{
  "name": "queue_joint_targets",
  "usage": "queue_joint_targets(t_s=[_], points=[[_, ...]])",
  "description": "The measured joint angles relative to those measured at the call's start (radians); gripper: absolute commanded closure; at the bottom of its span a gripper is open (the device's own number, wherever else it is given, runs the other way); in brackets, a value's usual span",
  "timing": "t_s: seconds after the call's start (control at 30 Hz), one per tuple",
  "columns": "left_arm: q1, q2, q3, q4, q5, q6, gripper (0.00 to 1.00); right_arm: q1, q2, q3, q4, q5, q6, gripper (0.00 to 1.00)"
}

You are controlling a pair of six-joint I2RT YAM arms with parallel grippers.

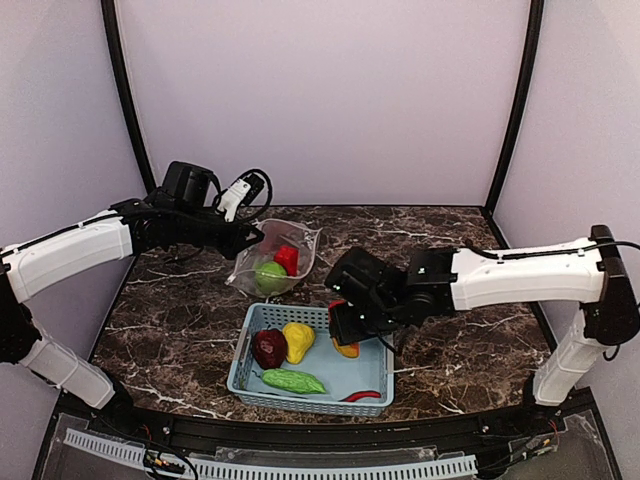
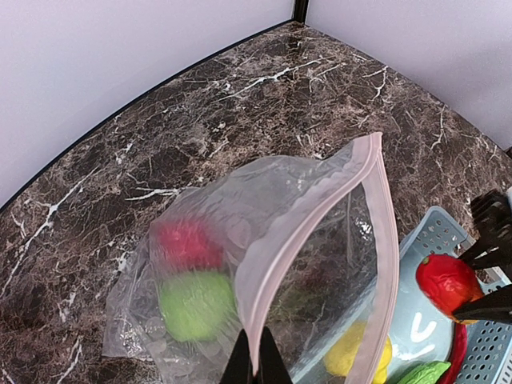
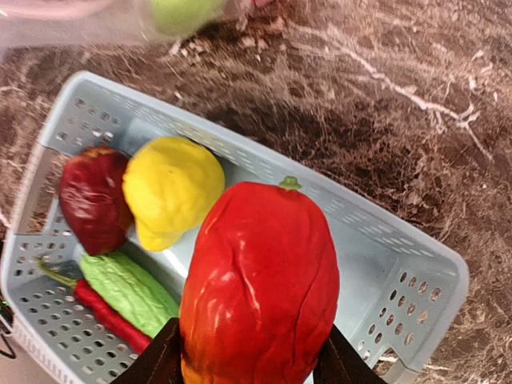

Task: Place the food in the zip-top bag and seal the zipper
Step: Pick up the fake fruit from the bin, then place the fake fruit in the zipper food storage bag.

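Pepper gripped in your right end effector, bag mouth pinched in your left.
Your right end effector point(image 3: 250, 356) is clamped around the red pepper point(image 3: 260, 272), holding it over the light blue basket point(image 3: 400, 264). Below it lie the yellow pepper point(image 3: 172, 192), dark red pepper point(image 3: 92, 208), cucumber point(image 3: 128, 292) and chilli point(image 3: 108, 316). Your left end effector point(image 2: 256, 364) is closed on the zipper point(image 2: 246, 308) of the zip-top bag point(image 2: 264, 200), holding the mouth open above the bench point(image 1: 450, 240). Beyond its fingertips, a lime-green piece point(image 2: 196, 304) and a red piece point(image 2: 186, 242) sit inside the bag.
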Motion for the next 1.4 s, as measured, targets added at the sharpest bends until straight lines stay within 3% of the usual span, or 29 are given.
queue_joint_targets(t_s=[0.13, 0.3, 0.9, 1.4], points=[[0.000, 0.000, 0.000, 0.000, 0.011, 0.000, 0.99, 0.003, -0.119, 0.019, 0.016, 0.027, -0.052, 0.56], [0.000, 0.000, 0.000, 0.000, 0.021, -0.001, 0.99, 0.003, -0.135, 0.120, 0.085, 0.056, -0.153, 0.55], [0.000, 0.000, 0.000, 0.000, 0.024, -0.001, 0.99, -0.088, 0.056, 0.253, 0.425, 0.064, -0.590, 0.52], [0.000, 0.000, 0.000, 0.000, 0.038, -0.001, 0.99, -0.107, 0.167, 0.275, 0.501, 0.024, -0.681, 0.52]])
